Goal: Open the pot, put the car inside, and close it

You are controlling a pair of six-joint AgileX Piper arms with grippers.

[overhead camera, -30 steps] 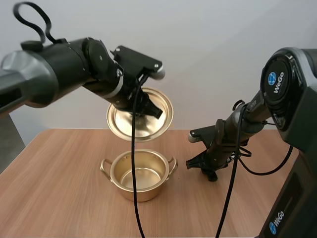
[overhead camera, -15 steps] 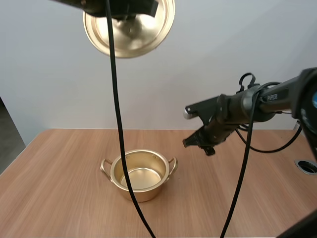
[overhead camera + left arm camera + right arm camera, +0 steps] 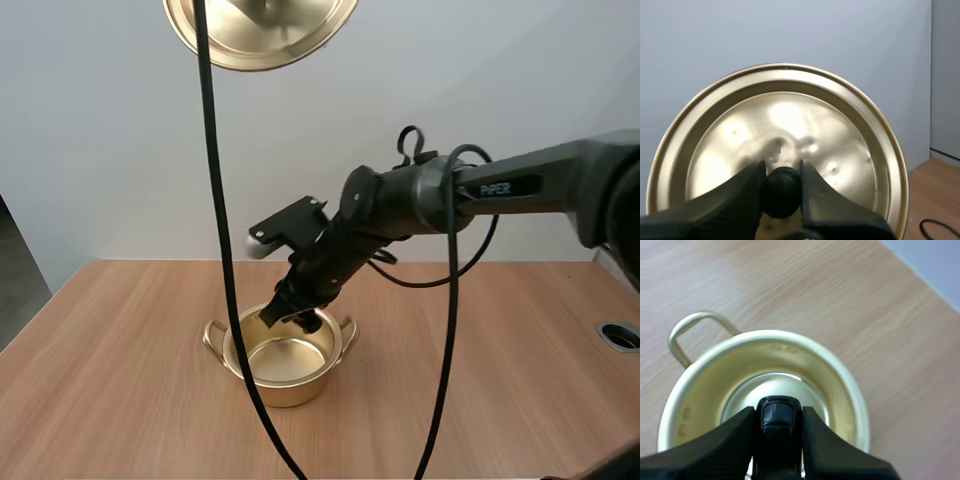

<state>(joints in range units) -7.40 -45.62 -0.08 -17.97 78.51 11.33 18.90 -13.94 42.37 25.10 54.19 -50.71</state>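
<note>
The golden pot [image 3: 283, 355] stands open on the wooden table, its inside bare. My right gripper [image 3: 291, 316] hangs just above the pot's mouth, shut on a small black car [image 3: 779, 426]; in the right wrist view the car sits pinched between the fingers [image 3: 730, 440] directly over the pot [image 3: 765, 390]. High above the table the golden lid [image 3: 262, 28] is held up. In the left wrist view my left gripper [image 3: 781, 192] is shut on the lid's black knob [image 3: 782, 191], with the lid [image 3: 790, 125] facing the camera.
The wooden table [image 3: 120, 400] stretches wide on both sides of the pot. A round cable hole [image 3: 622, 335] sits near the table's right edge. A plain wall stands behind.
My right arm has swung left and up from the table's right side, bringing the car over the pot. The lid has been lifted from just above the pot to high overhead.
</note>
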